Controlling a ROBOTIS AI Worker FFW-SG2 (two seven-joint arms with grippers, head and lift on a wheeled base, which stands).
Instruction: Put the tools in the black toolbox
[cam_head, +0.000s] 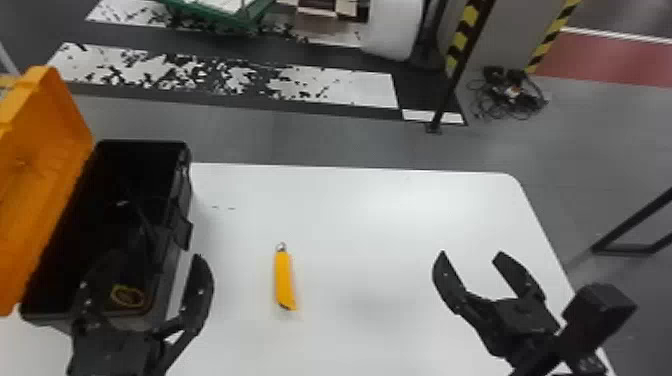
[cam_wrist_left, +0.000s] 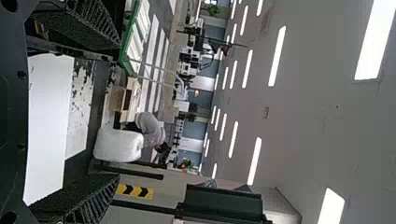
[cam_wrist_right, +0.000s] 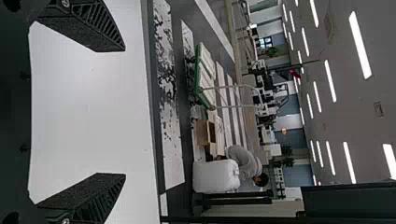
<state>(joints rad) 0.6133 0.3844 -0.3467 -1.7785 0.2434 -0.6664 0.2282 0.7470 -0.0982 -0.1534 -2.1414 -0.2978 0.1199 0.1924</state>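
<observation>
The black toolbox (cam_head: 107, 225) stands at the table's left with its orange lid (cam_head: 40, 175) swung up to the left. Inside it, dark tool shapes and a small yellow-brown loop (cam_head: 127, 296) can be made out. A yellow utility knife (cam_head: 284, 280) lies on the white table, right of the toolbox. My left gripper (cam_head: 142, 280) is over the toolbox's near right part, fingers spread. My right gripper (cam_head: 472, 257) is spread above the table's right side, well away from the knife. In the wrist views, the left gripper (cam_wrist_left: 77, 121) and the right gripper (cam_wrist_right: 112, 112) hold nothing.
The white table (cam_head: 375, 215) ends at a rounded far right corner. Beyond it are a green cart (cam_head: 220, 15), a striped post (cam_head: 462, 40) and a heap of cables (cam_head: 510, 92) on the floor.
</observation>
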